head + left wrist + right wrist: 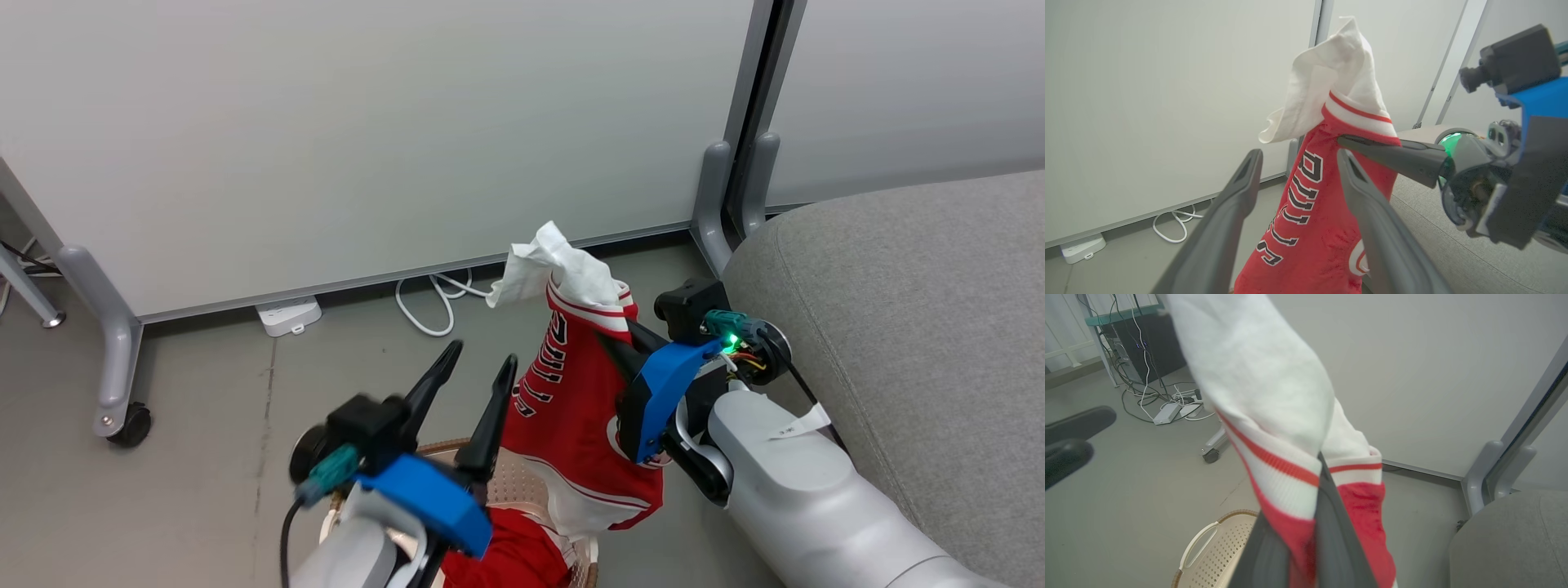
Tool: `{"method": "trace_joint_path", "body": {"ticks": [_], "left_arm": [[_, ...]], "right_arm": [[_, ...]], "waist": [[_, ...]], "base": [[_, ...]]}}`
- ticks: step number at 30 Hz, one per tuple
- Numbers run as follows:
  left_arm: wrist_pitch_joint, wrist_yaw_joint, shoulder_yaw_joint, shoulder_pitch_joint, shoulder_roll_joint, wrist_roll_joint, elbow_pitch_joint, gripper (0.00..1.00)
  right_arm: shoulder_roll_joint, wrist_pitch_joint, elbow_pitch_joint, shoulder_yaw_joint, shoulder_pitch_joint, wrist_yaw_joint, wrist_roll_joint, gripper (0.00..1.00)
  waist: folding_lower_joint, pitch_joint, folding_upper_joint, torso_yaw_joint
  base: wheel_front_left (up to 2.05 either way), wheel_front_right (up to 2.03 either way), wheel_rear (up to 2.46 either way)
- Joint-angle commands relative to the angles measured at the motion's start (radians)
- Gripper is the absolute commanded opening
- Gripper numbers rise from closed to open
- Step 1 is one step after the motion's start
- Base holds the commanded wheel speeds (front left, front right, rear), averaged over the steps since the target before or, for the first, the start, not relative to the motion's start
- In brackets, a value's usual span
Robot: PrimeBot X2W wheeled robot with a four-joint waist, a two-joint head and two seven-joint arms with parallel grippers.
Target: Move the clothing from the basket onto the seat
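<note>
A red jersey with white panels and dark lettering, one piece of the clothing (571,408), hangs in the air above the basket (522,482). My right gripper (614,347) is shut on it near its striped white trim (1290,469), and a white fold stands up above the grip. My left gripper (480,359) is open just left of the hanging jersey (1323,228), with nothing between its fingers (1245,179). More red clothing (514,555) lies in the cream basket (1216,547). The grey seat (898,327) is to the right, close behind my right forearm.
Pale grey partition panels (367,139) stand behind, with a caster foot (122,420) at left and posts (735,196) by the seat. A white power strip (287,315) and cable (437,298) lie on the floor. A desk with cables (1143,347) stands further off.
</note>
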Motion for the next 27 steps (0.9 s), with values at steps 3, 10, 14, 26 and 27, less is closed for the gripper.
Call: {"method": "trace_joint_path", "body": {"ticks": [3, 10, 14, 26, 27], "left_arm": [[-0.002, 0.000, 0.095, 0.130, 0.013, 0.083, -0.087, 1.00], [-0.003, -0.015, 0.261, 0.316, -0.003, 0.207, -0.190, 1.00], [-0.003, -0.029, 0.327, 0.365, -0.017, 0.247, -0.205, 1.00], [-0.003, -0.051, 0.397, 0.403, -0.057, 0.318, -0.230, 1.00], [-0.003, -0.052, 0.401, 0.403, -0.058, 0.323, -0.231, 1.00]], "right_arm": [[-0.003, -0.015, 0.012, -0.013, -0.012, 0.000, -0.007, 0.00], [-0.003, -0.023, 0.022, -0.034, -0.020, 0.000, -0.013, 0.00], [-0.003, -0.026, 0.022, -0.039, -0.020, 0.000, -0.017, 0.00], [-0.003, -0.027, 0.008, -0.036, -0.035, 0.000, -0.026, 0.00], [-0.003, -0.027, 0.006, -0.036, -0.036, 0.000, -0.026, 0.00]], "waist": [[0.0000, 0.001, 0.0000, -0.001], [0.0000, 0.002, 0.0000, -0.002], [0.0000, 0.003, 0.0000, -0.005], [0.0000, 0.027, 0.0000, -0.138], [0.0000, 0.031, 0.0000, -0.160]], "base": [[0.00, 0.00, 0.00], [0.00, 0.00, 0.00], [0.00, 0.00, 0.00], [0.00, 0.00, 0.00], [0.00, 0.00, 0.00]]}}
